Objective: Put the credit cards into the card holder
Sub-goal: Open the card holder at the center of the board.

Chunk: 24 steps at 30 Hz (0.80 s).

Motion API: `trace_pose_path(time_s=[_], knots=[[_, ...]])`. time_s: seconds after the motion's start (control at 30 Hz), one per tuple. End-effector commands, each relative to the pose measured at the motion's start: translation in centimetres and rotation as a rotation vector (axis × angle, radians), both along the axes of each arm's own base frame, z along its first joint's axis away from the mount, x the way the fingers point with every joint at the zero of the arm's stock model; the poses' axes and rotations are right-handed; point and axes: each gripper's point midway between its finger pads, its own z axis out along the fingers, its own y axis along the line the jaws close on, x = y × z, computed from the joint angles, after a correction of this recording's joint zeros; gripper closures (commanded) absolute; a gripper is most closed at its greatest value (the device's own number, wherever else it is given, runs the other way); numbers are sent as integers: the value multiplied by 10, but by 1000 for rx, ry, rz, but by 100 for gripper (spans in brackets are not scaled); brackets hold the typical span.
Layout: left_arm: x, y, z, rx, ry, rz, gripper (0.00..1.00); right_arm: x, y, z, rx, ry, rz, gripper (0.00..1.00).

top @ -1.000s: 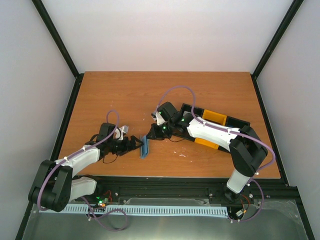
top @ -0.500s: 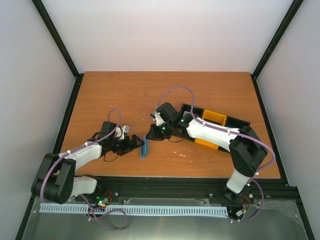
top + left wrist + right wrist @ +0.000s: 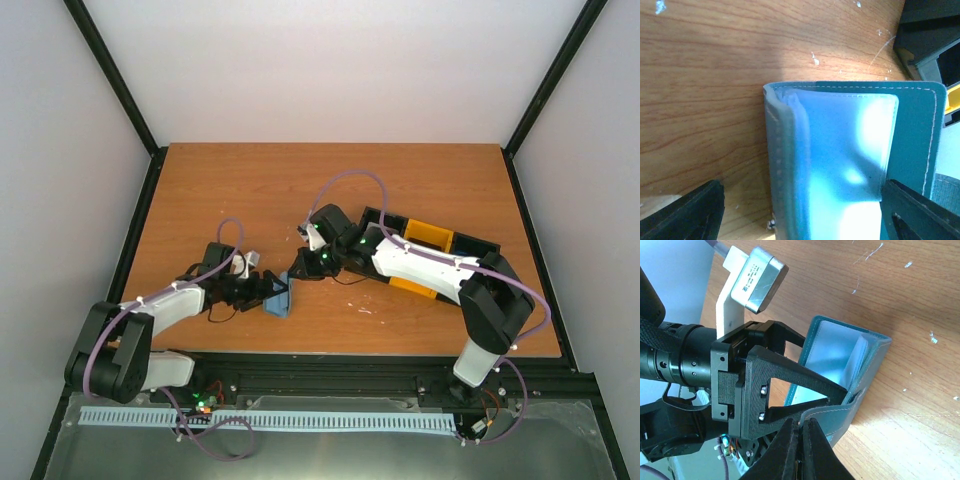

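Observation:
The card holder [image 3: 278, 298] is a teal-blue wallet standing part open on the table between the two grippers. In the left wrist view it [image 3: 840, 150] fills the space between the wide-apart jaws of my left gripper [image 3: 801, 189], showing its pale inner pocket. My left gripper [image 3: 266, 291] is open, and one of its fingers [image 3: 790, 380] reaches inside the wallet [image 3: 835, 347]. My right gripper [image 3: 801, 422] is shut on the edge of the wallet's outer flap; it also shows in the top view [image 3: 297, 269]. No credit cards are in view.
A black-and-yellow tray [image 3: 440, 240] sits behind the right arm on the right half of the wooden table [image 3: 250, 190]. Black frame posts stand at the table's back corners. A purple cable loops over each arm.
The wallet has spread open wider and shifted a little left. My left gripper has stayed in place. My right gripper keeps its hold on the flap.

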Motion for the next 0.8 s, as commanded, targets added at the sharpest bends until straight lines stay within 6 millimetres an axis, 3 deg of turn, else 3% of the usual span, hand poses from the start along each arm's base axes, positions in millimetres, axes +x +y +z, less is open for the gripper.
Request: trace_pose_path(time_s=[0.0, 0.2, 0.37, 0.63, 0.77], knots=[[-7, 5, -4, 32, 23, 14, 13, 4, 6, 11, 18, -26, -10, 97], [-3, 5, 17, 23, -37, 17, 9, 12, -4, -6, -50, -32, -58, 97], [-6, 8, 33, 4, -100, 40, 17, 16, -16, -28, -116, -34, -88, 97], [-15, 6, 14, -8, -30, 33, 37, 14, -14, -34, -112, -24, -72, 97], [-14, 6, 13, -6, -31, 27, 40, 13, -16, -38, -121, -20, -73, 97]])
